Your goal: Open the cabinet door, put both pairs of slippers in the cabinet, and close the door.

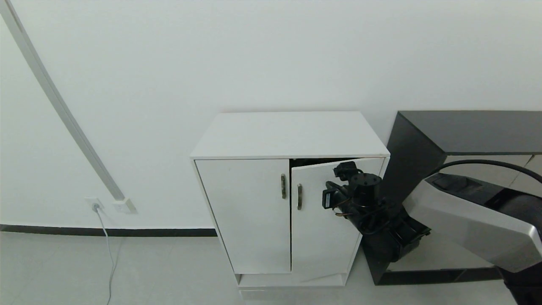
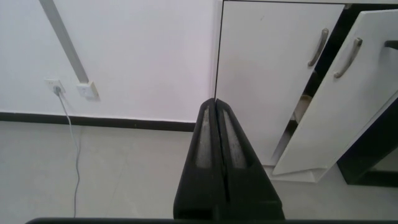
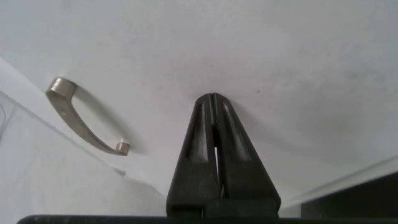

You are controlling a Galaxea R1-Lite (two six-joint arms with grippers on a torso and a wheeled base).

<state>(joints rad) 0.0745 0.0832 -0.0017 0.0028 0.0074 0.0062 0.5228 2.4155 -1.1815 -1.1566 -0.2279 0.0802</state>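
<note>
A grey conduit (image 1: 66, 111) meets wall sockets (image 1: 94, 204); a black unit (image 1: 465, 131) stands right

A white wall (image 1: 271, 55) meets a pale floor (image 1: 161, 271) at a black skirting (image 1: 106, 232). A grey conduit (image 1: 55, 97) slants down to 2 sockets (image 1: 125, 206), 1 with a cable (image 1: 109, 250). A black unit (image 1: 423, 140) stands at right.

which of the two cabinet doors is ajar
The right door, the one facing the right claw: its handle edge swings outward, leaving a dark gap above it, while the left door sits flush.
</note>
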